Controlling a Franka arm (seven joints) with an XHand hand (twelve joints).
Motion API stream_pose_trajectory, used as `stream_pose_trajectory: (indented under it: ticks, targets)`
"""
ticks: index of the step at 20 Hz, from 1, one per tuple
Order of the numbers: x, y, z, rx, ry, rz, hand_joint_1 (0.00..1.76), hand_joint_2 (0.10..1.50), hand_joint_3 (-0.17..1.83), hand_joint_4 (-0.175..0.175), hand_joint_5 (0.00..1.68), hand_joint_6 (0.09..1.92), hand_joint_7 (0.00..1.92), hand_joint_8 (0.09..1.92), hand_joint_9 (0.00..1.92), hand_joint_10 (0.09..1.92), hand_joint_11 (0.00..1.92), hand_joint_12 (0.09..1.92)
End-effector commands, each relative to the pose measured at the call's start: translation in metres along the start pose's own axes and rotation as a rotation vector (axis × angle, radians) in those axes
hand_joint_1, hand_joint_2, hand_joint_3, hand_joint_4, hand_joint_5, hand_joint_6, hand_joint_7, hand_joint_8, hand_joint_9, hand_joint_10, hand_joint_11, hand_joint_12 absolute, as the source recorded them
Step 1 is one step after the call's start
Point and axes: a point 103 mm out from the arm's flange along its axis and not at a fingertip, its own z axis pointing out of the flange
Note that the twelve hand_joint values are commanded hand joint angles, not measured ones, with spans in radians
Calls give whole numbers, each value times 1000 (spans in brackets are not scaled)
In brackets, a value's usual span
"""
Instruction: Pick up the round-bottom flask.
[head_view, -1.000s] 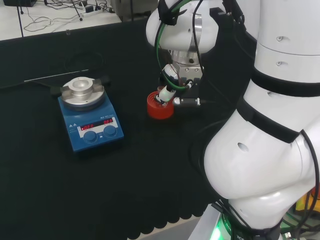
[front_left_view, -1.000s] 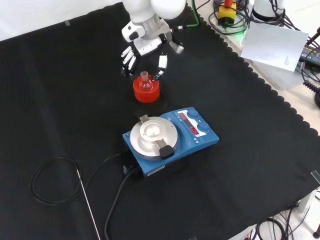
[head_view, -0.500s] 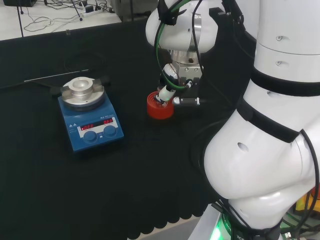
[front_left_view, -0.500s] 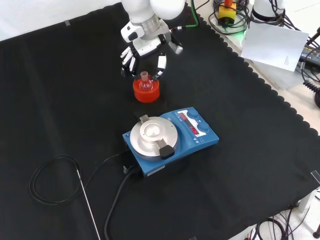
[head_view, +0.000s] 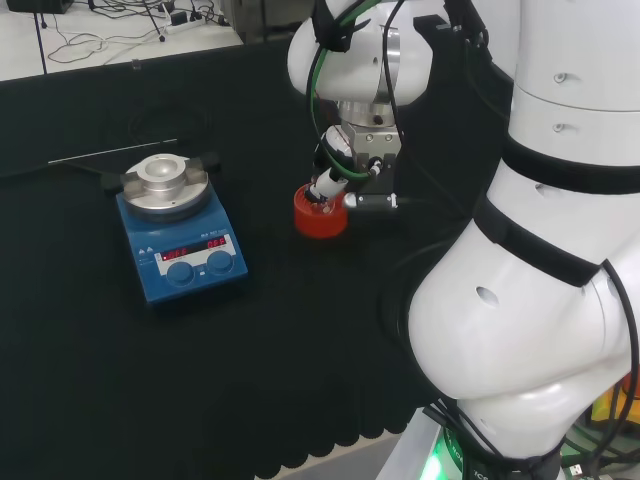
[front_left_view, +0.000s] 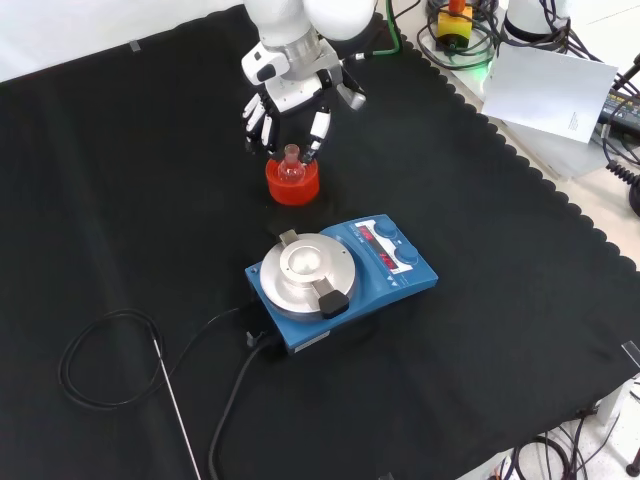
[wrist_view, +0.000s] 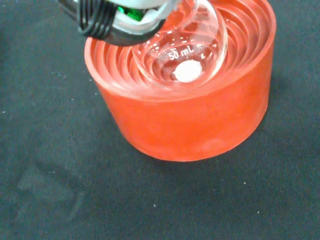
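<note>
- While the flask (front_left_view: 291, 168) sits upright in its red stand (front_left_view: 292, 184), neck up, the hand (front_left_view: 288, 108) hangs just above and behind it.
- Fingers (front_left_view: 316, 128) are spread either side of the neck, not closed on it.

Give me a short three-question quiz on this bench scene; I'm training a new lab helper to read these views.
1. True or false: the flask sits in the red stand.
2. In the front view, the hand is: A) above the stand, fingers spread around the flask's neck; B) resting on the stirrer; C) beside the cable.
3. Fill in: in the front view, the stirrer stands ____ the camera than the stand.

Key: 1 true. 2 A. 3 nearer.
</note>
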Motion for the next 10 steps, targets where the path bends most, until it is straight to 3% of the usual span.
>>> stream_pose_trajectory:
  ticks: [1, 7, 10]
  targets:
    - [0, -1, -8, -11, -21, 9, 1090, 772, 531, 162, 1156, 828, 567, 684, 784, 560, 515, 1273]
    - [4, -3, -18, -26, -41, 7, 1095, 725, 621, 163, 1161, 854, 579, 688, 799, 554, 531, 1270]
    - [11, -9, -40, -38, -56, 5, 1096, 721, 629, 164, 1161, 856, 579, 689, 800, 555, 534, 1271]
